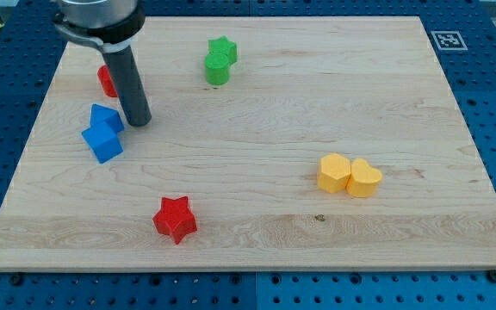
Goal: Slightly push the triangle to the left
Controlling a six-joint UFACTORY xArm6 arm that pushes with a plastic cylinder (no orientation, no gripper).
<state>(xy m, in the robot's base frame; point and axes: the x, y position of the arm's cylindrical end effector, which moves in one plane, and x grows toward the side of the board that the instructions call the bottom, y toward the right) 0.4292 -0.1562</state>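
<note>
My tip point(139, 123) rests on the board just to the right of a blue block that looks like the triangle point(105, 116), very close to it or touching. A blue cube point(102, 143) sits right below that block, touching it. The rod rises from the tip to the view's top left.
A red block point(106, 82) is partly hidden behind the rod at the upper left. A green star point(223, 49) and a green block point(218, 70) stand together at the top middle. A red star point(175, 219) lies at the bottom. Two yellow blocks point(334, 172) point(364, 178) touch at the right.
</note>
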